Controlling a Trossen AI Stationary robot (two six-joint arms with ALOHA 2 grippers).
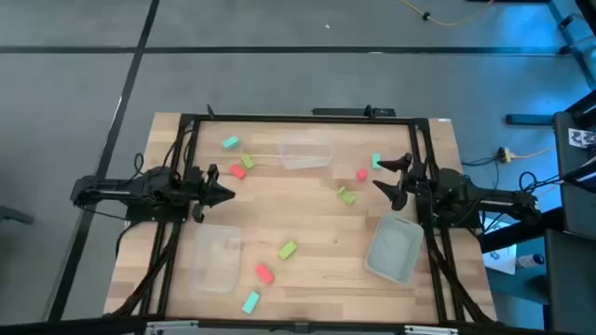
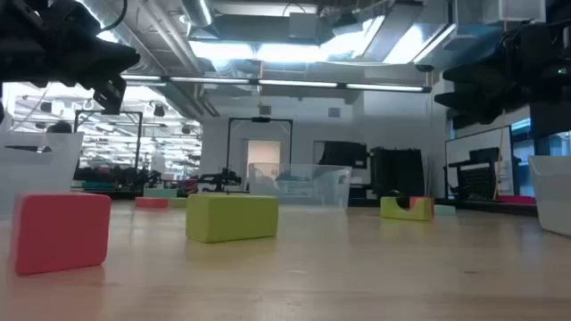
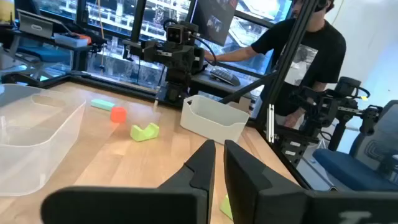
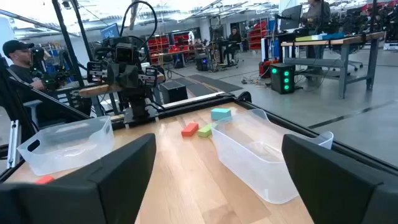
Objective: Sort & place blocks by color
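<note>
Nine blocks (image 1: 287, 248) lie scattered on worktop (image 1: 317, 214), none in 3 tubs (image 1: 304, 152), so sorting looks unstarted: left pincer (image 1: 223, 193) pressed together, empty, right pincer (image 1: 391, 173) spread, empty, near red block (image 1: 361, 174), prob. next pick, needing descent.

Grey floor (image 1: 279, 84) with dark seam lines around the wooden table (image 1: 317, 223); yellow cable (image 1: 456, 19) on the far side. Ceiling strip lights (image 2: 294, 85) and ducting overhead, doorway (image 2: 263, 156) in the far wall. Workbench (image 4: 329, 46) with a green-lit box (image 4: 283, 78) under it, person in a dark shirt (image 3: 305, 43) seated at a desk.
</note>
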